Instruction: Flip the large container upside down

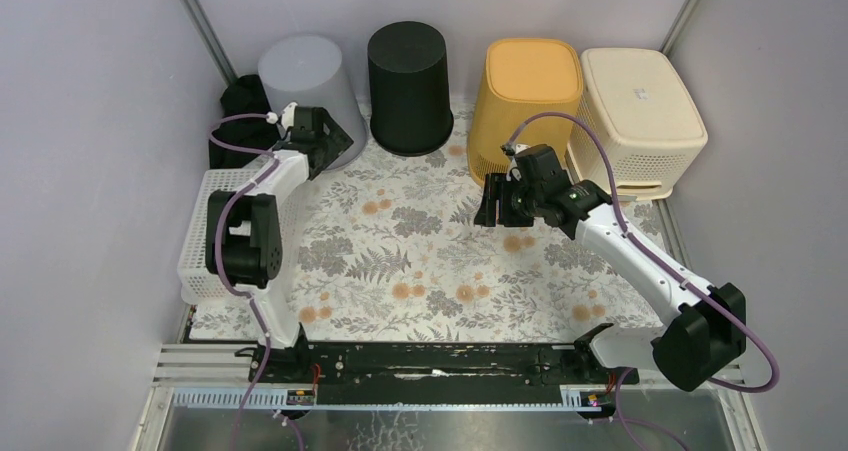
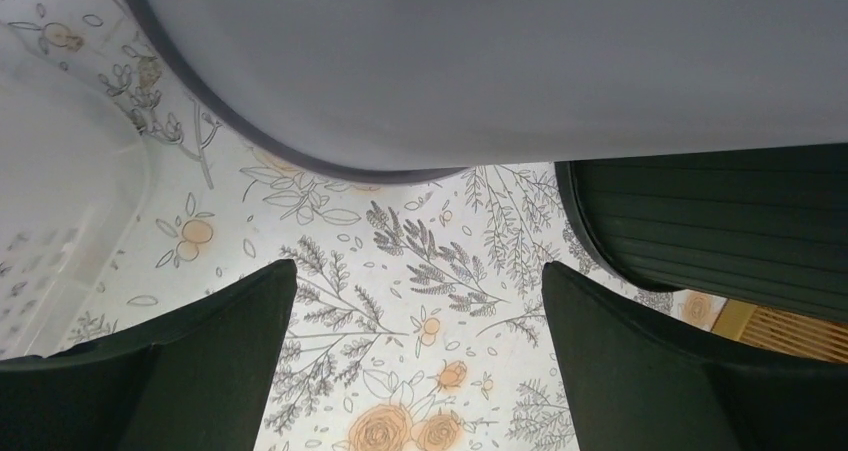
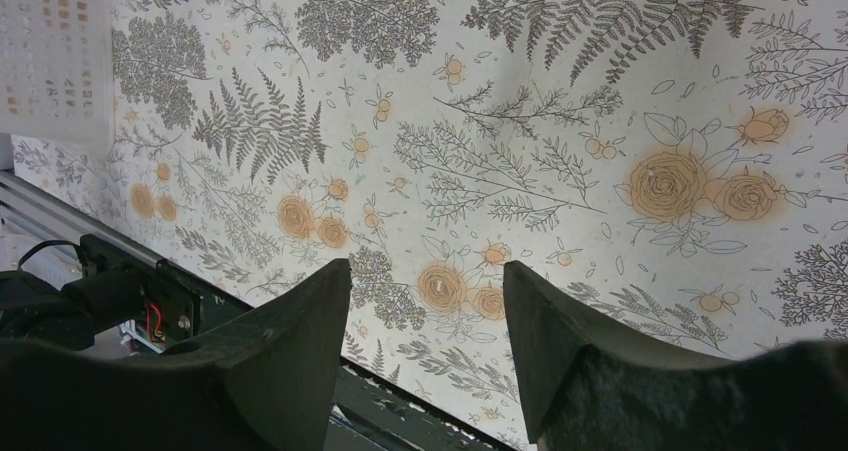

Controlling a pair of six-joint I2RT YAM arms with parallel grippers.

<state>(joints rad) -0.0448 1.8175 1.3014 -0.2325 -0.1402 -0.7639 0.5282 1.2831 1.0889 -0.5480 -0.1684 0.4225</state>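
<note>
Four upturned containers line the far edge of the flowered tabletop (image 1: 420, 271). From our right we count a cream basket (image 1: 640, 106), a yellow basket (image 1: 525, 96), a black bin (image 1: 408, 81) and, furthest left, the large grey container (image 1: 305, 71). We see the grey container standing mouth down, with its closed base up and its dark rim on the cloth, just beside the black bin. A white basket (image 1: 205, 241) lies along the tabletop's left edge, partly hidden by our left arm. Our left claw (image 2: 418, 276) sits low, just in front of the grey container's wall. Its jaws are spread wide with only cloth between them. Our right claw (image 3: 427, 271) hangs over the tabletop near the yellow basket, its jaws partly apart and holding nothing.
</note>
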